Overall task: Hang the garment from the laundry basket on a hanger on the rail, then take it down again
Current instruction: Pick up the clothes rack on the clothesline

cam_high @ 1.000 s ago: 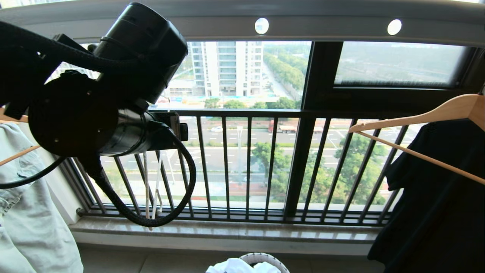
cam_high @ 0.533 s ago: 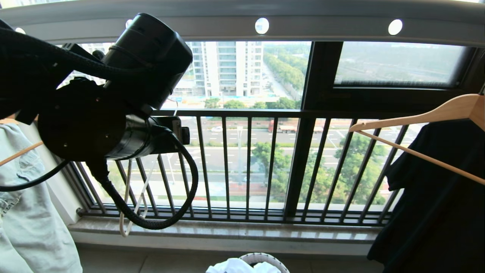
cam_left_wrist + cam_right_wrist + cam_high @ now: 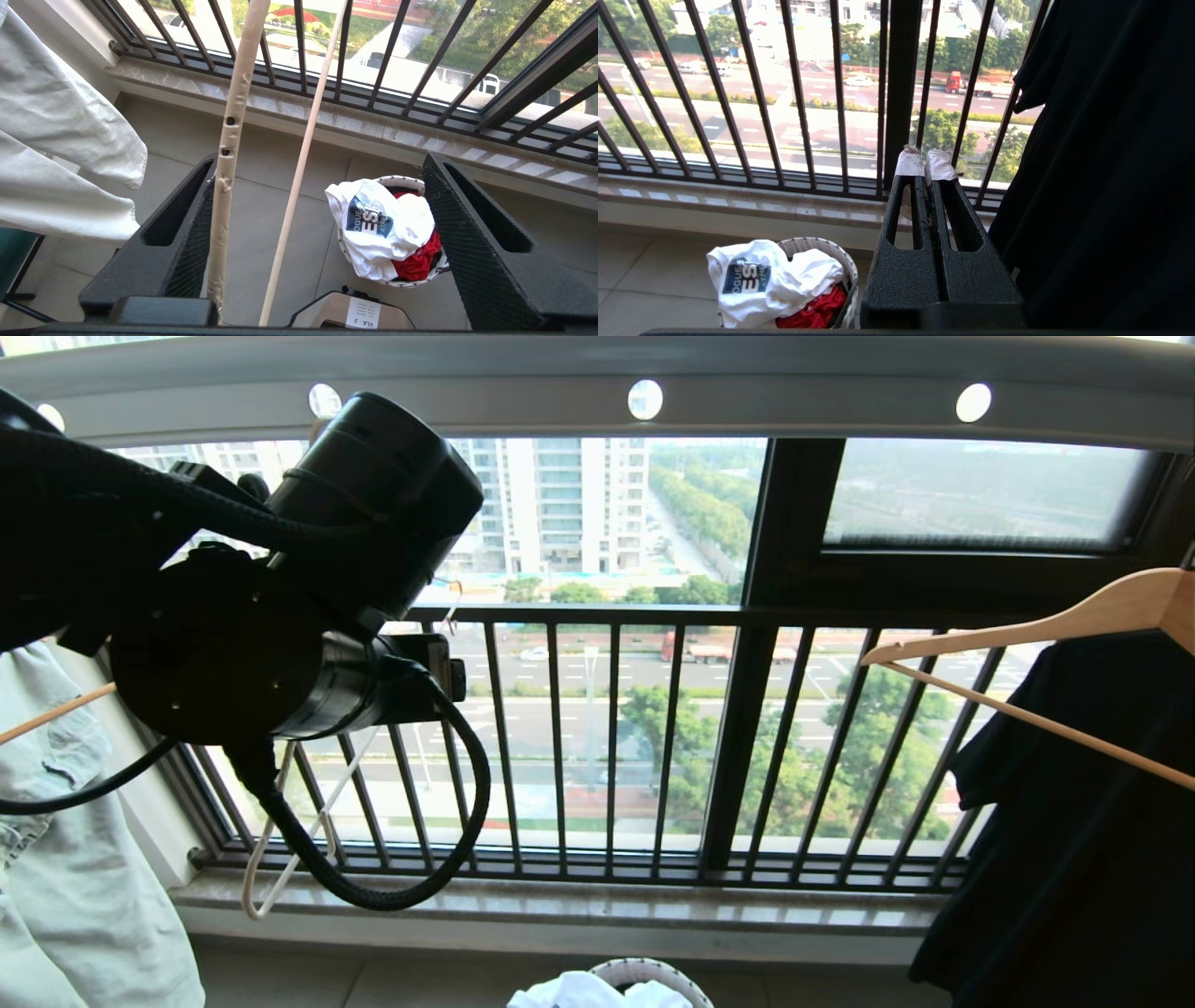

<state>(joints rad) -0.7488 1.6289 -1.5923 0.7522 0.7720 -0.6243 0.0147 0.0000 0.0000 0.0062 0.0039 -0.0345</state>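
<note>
The white garment (image 3: 373,256) with its dark blue logo lies crumpled on top of the round white laundry basket (image 3: 397,178) on the floor; both also show at the bottom of the head view, garment (image 3: 579,991) and basket (image 3: 653,969). My left gripper (image 3: 320,158) is raised in front of the window, open wide. The cream hanger (image 3: 229,140) passes between its fingers, its thicker bar lying against one finger. In the head view the hanger (image 3: 247,887) dangles below my left arm, its hook showing just right of the arm. The grey rail (image 3: 794,406) with round holes runs overhead. My right gripper (image 3: 924,163) is shut and empty.
A pale garment (image 3: 65,877) hangs at the left. A black garment (image 3: 1074,840) hangs on a wooden hanger (image 3: 1074,616) at the right, close beside my right gripper. Black window railing (image 3: 611,747) and a stone sill (image 3: 560,905) lie ahead. Red cloth (image 3: 418,263) sits in the basket.
My left arm has shifted slightly down and right, uncovering another hole in the rail. The hanger's lower end has swung out to the left below the arm.
</note>
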